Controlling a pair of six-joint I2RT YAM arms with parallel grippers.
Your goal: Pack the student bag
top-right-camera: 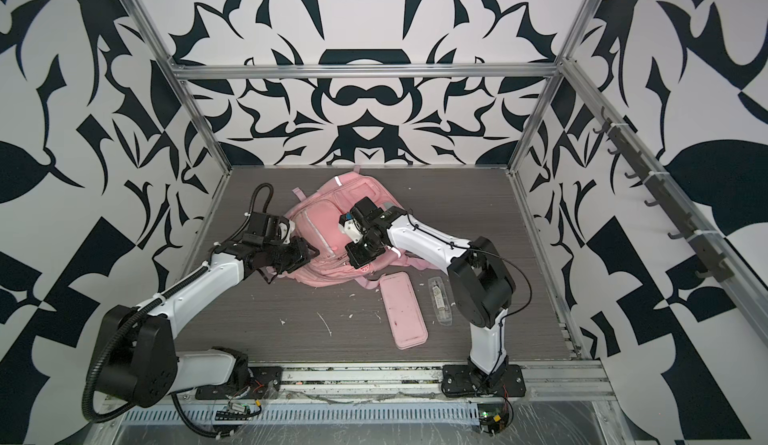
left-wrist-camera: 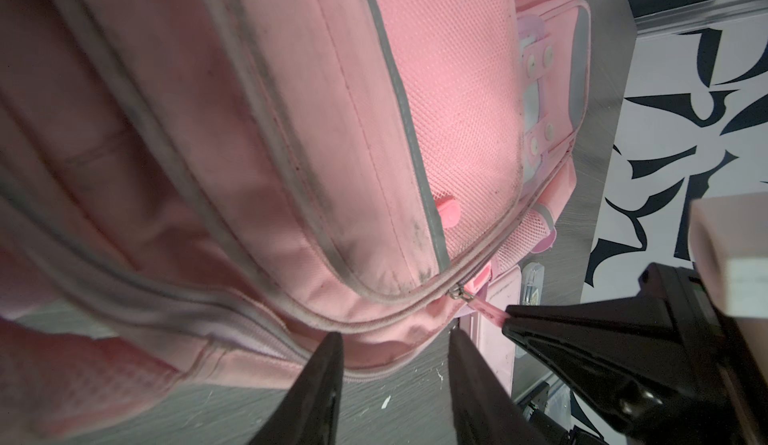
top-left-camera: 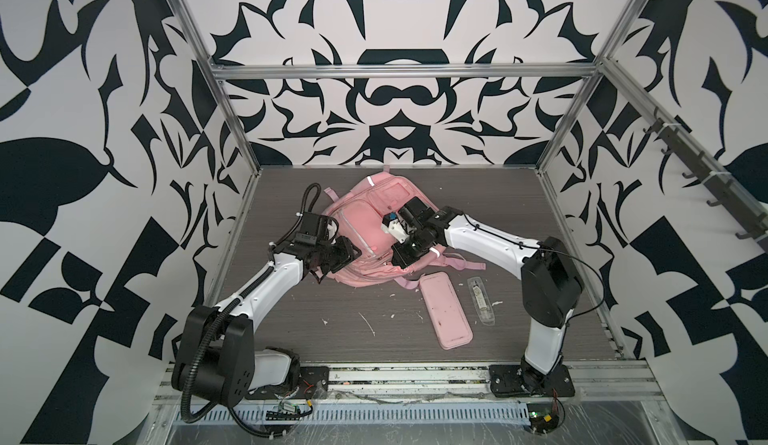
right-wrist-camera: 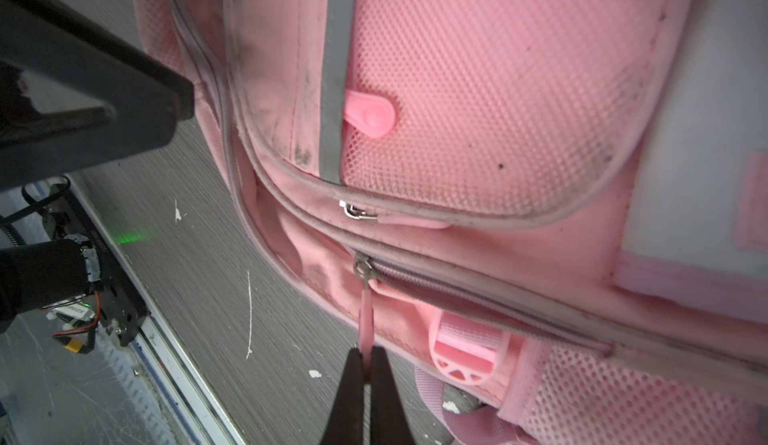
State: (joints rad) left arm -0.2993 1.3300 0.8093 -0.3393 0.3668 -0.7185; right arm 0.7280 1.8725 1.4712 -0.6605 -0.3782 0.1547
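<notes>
I'm working on a grey wood-grain table [top-left-camera: 291, 330] flecked with white scraps. It is boxed in by an aluminium frame [top-left-camera: 399, 71] and black-and-white patterned walls [top-left-camera: 395, 102]. The student bag [top-left-camera: 365, 222] lies flat towards the back of the table, pocket side up. Its long axis runs from the near side towards the back wall, and the far end leans a little right. Its straps spill out at the near right corner. A flat pink pencil case [top-left-camera: 445, 312] lies near the bag's near right corner, apart from it. A clear sleeve holding a pen [top-left-camera: 482, 301] lies just beside the case on the right. The left gripper [left-wrist-camera: 395, 335] sits at the bag's near left edge with its jaws standing apart. Nothing is clamped between them, and the bag's bottom seam is just ahead of the tips. The right gripper [right-wrist-camera: 362, 355] reaches over the bag from the right, low at the near edge. Its jaws are pinched tight on the pink zip pull [right-wrist-camera: 365, 318] of a lower pocket, and the pull is drawn out taut from its slider.
</notes>
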